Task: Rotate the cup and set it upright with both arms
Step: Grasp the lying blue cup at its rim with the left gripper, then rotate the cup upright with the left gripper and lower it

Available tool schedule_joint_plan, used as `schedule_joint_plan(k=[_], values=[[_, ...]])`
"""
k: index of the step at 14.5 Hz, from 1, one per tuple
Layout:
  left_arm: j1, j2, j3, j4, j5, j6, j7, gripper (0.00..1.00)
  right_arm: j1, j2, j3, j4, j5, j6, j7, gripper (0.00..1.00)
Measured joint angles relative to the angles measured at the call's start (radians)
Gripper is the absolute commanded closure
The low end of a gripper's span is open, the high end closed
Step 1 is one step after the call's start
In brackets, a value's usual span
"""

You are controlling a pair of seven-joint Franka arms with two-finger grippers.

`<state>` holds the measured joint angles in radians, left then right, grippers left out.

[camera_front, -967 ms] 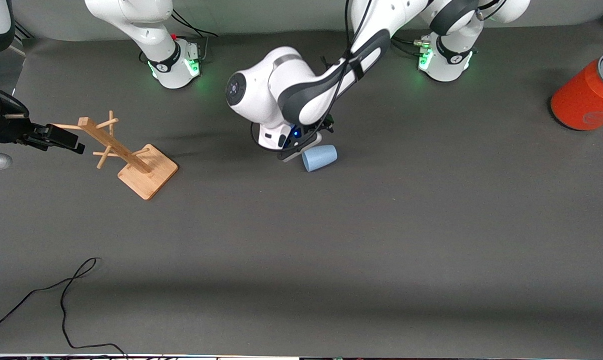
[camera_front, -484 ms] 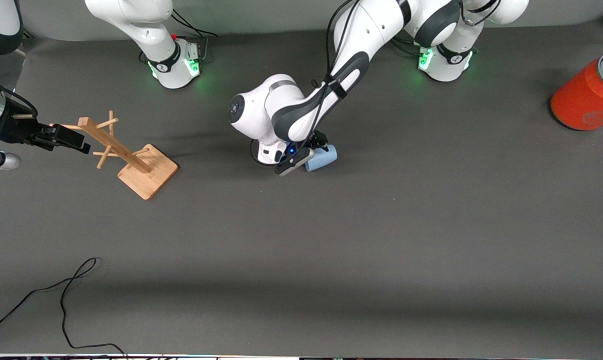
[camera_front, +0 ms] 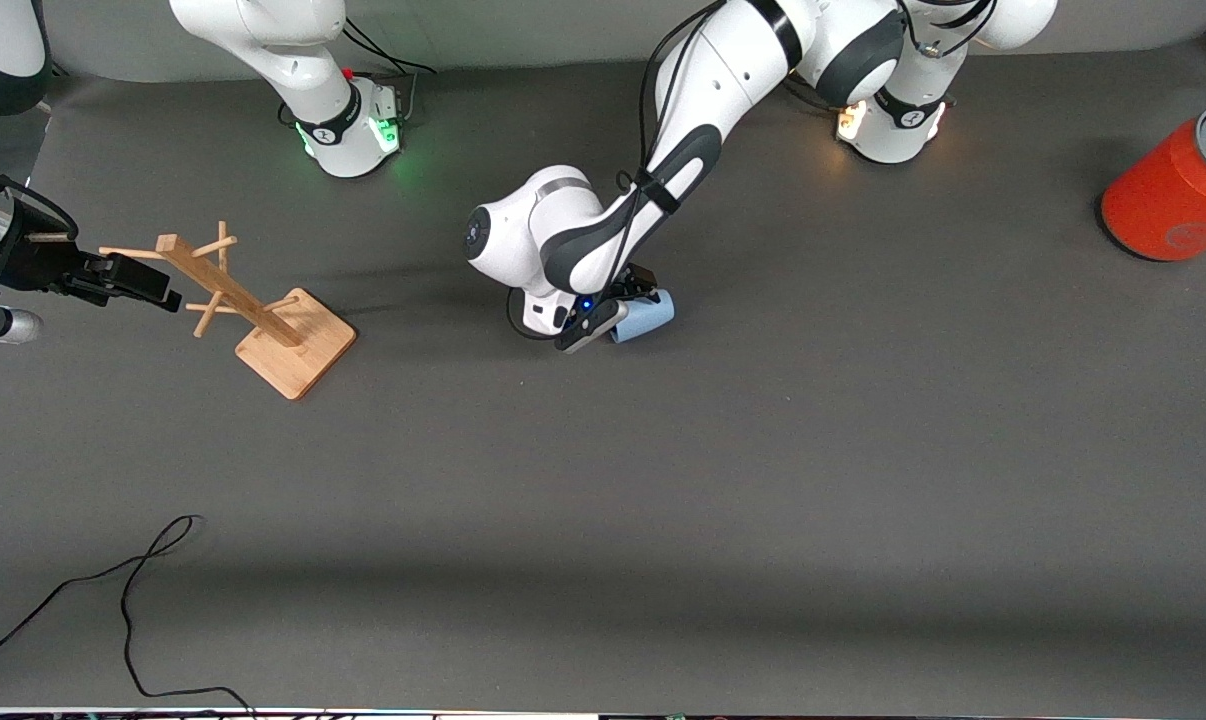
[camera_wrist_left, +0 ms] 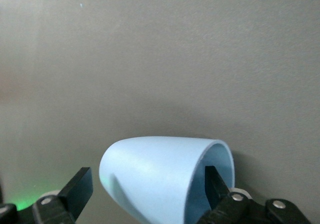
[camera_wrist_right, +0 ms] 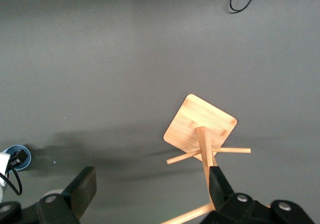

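Observation:
The light-blue cup (camera_front: 651,313) lies on its side on the grey mat, mid-table and toward the arms' bases. My left gripper (camera_front: 613,315) is low at the cup's mouth end. In the left wrist view the cup (camera_wrist_left: 160,174) lies between the open fingers: one fingertip (camera_wrist_left: 215,181) is inside the mouth, and the other fingertip (camera_wrist_left: 80,186) is outside the wall with a gap. My right gripper (camera_front: 158,283) hangs open and empty over the right arm's end of the table, beside the wooden rack, and waits. The right wrist view (camera_wrist_right: 152,181) shows it open, and the cup (camera_wrist_right: 17,156) far off.
A wooden peg rack (camera_front: 263,320) on a square base stands toward the right arm's end and also shows in the right wrist view (camera_wrist_right: 202,129). A large orange-red cylinder (camera_front: 1178,190) stands at the left arm's end. A black cable (camera_front: 133,580) lies near the front edge.
My left arm has come down and its gripper has moved onto the cup's mouth end. The light at the left arm's base has turned from green to orange. The right gripper barely moved.

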<state>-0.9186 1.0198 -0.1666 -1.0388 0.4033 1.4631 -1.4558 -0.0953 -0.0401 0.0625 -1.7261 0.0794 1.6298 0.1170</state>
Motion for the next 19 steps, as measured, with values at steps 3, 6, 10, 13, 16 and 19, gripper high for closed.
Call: schedule_joint_plan(k=[3, 6, 10, 13, 16, 19], values=[[-0.001, -0.005, 0.000, 0.004, 0.000, -0.044, -0.001, 0.06, 0.000, 0.000, 0.000, 0.000, 0.000, 0.001, 0.000, 0.00], [-0.001, -0.015, 0.000, 0.004, 0.000, -0.075, -0.002, 0.53, 0.000, 0.000, 0.000, 0.000, -0.001, 0.003, 0.000, 0.00], [-0.001, -0.018, 0.000, 0.004, -0.007, -0.076, -0.036, 1.00, 0.000, 0.000, 0.000, 0.000, -0.012, 0.004, 0.000, 0.00], [-0.001, -0.025, 0.000, 0.006, -0.012, -0.098, -0.045, 1.00, 0.000, 0.000, 0.000, -0.001, -0.012, 0.006, 0.000, 0.00], [-0.001, -0.033, 0.000, 0.016, -0.015, -0.101, -0.046, 1.00, 0.000, 0.001, 0.000, -0.001, -0.014, 0.007, 0.000, 0.00], [0.002, -0.038, 0.000, 0.027, -0.019, -0.092, -0.047, 1.00, 0.000, 0.002, 0.000, -0.001, -0.031, 0.011, -0.001, 0.00]])
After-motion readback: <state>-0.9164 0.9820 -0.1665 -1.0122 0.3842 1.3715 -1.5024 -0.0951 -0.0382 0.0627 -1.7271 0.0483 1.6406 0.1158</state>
